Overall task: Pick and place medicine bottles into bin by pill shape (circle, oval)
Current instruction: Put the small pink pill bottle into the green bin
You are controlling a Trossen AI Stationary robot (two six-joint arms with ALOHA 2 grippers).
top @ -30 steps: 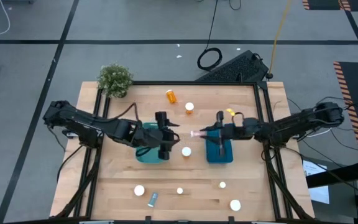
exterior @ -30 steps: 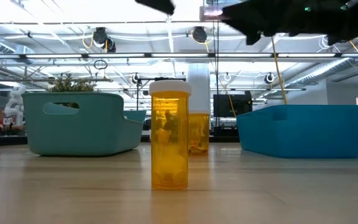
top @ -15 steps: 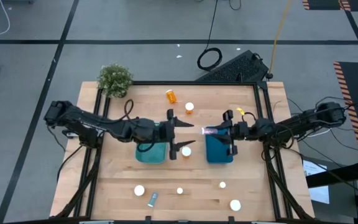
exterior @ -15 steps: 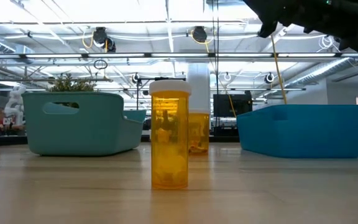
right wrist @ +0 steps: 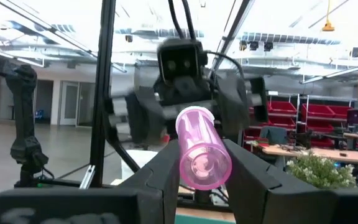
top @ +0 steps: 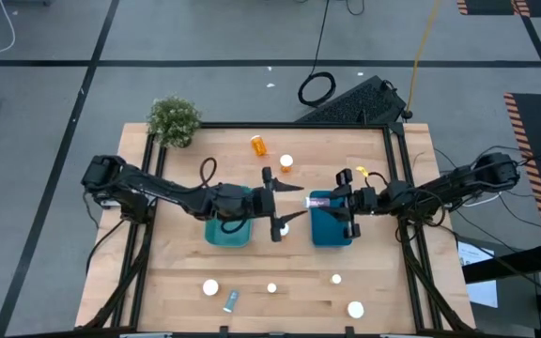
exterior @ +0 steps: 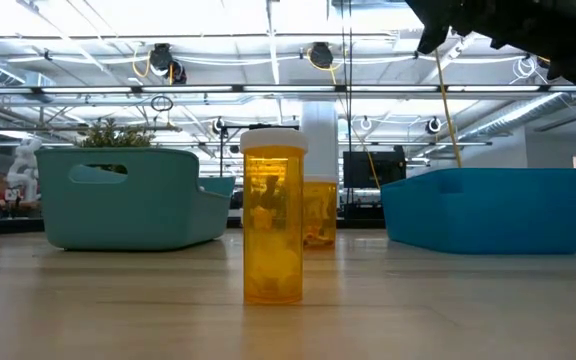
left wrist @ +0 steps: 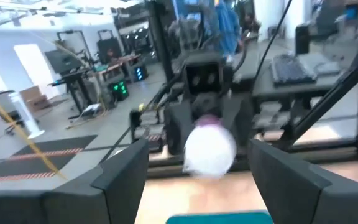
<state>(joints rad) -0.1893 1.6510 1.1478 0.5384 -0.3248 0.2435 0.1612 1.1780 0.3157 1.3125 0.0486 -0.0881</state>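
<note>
— Two grippers facing each other over the table middle. My right gripper [top: 314, 200] is clenched on a pink bottle [right wrist: 201, 152], above the blue bin [top: 331, 229].
— And the left?
— My left gripper [top: 287, 204] has its jaws spread wide, grasping nothing, just beside the teal bin [top: 225, 231]

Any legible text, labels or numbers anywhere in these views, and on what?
None can be read.
Orange bottle in the low view: no label facing the camera.
Pink bottle held in the right tool: no print visible.
White cap seen between the open left tool's fingers: blurred, no marks.
Blue bins: plain.
</note>
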